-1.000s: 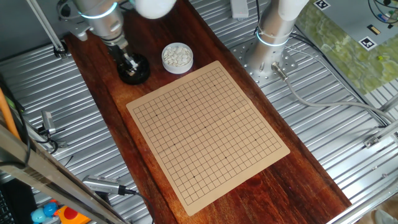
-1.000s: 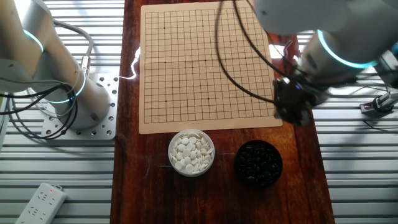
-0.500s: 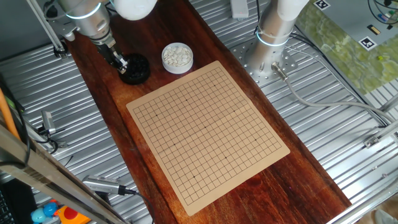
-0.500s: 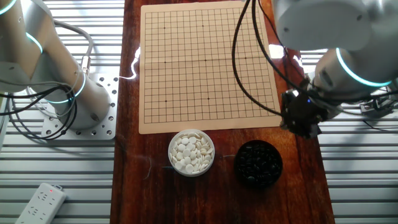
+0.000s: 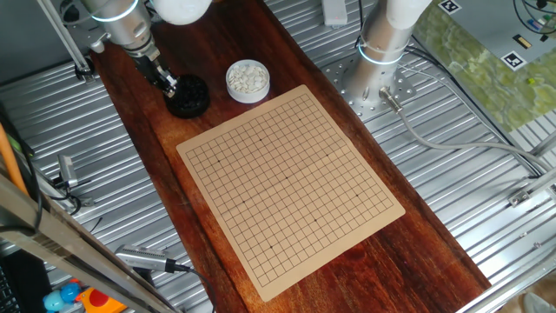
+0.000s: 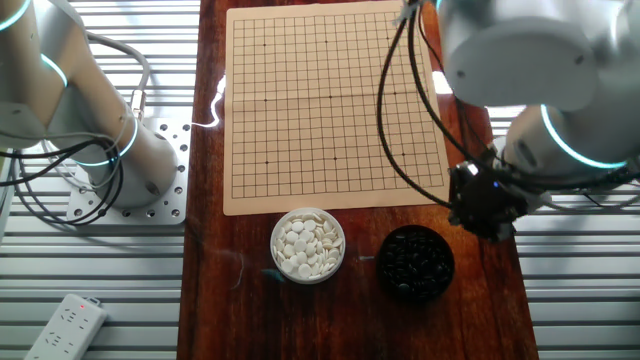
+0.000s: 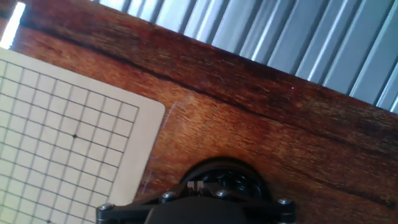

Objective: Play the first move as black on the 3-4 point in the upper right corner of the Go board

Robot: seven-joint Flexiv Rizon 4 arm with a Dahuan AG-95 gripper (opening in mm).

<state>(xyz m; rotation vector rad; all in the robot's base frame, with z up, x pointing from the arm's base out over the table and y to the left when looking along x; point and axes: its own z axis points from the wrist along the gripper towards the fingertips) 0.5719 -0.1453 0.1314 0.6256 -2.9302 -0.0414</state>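
My gripper (image 5: 168,84) sits near the top left of one fixed view, right at the edge of the black bowl (image 5: 188,96). I cannot tell if my fingers are open, shut, or pinching a stone — they are too small and dark to see. In the other fixed view the gripper (image 6: 484,205) is at the right, just above and beside the bowl (image 6: 415,263), which sits low in the frame. The bowl is full of shiny black stones (image 6: 413,266). Just left of it is the white bowl (image 6: 308,245) with white stones inside. The Go board (image 6: 333,103) fills the top middle of that view, and no stones lie on it. In the hand view, a board corner (image 7: 144,115) shows at the left and the dark bowl (image 7: 225,179) peeks out at the bottom — my dark gripper shows there, in front of it.
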